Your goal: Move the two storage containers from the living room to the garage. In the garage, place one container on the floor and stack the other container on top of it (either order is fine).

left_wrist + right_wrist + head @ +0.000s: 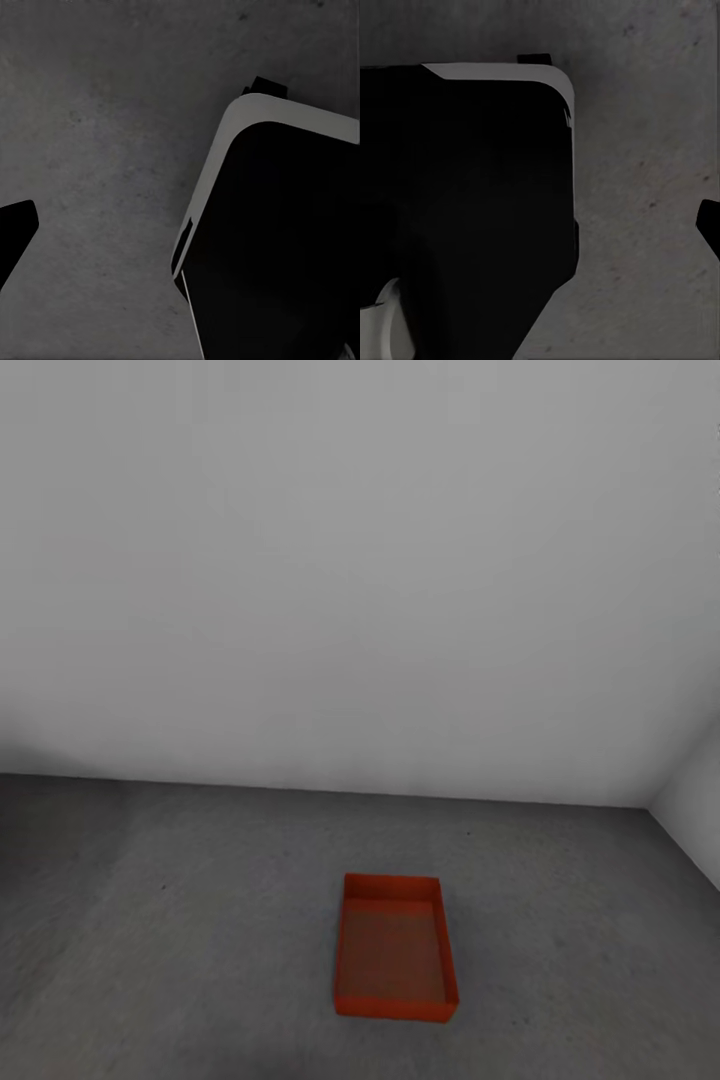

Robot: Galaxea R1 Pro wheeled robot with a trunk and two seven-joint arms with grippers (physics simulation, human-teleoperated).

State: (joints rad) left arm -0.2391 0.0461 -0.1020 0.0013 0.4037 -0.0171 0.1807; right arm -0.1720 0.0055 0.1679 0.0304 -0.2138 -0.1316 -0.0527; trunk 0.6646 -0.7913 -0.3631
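Orange-red storage container (395, 950) sits open-top on the grey floor (180, 920) near the white wall (360, 560).

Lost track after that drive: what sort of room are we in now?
Probably the garage: dark grey concrete-like floor, plain white walls, and one orange-red storage container sitting on that floor near the corner.

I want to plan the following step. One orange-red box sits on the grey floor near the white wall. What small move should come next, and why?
Probably turn the base away to fetch the second box. One storage container already sits open-top on the grey floor, nothing is stacked on it, and the wrist views show no box being carried.
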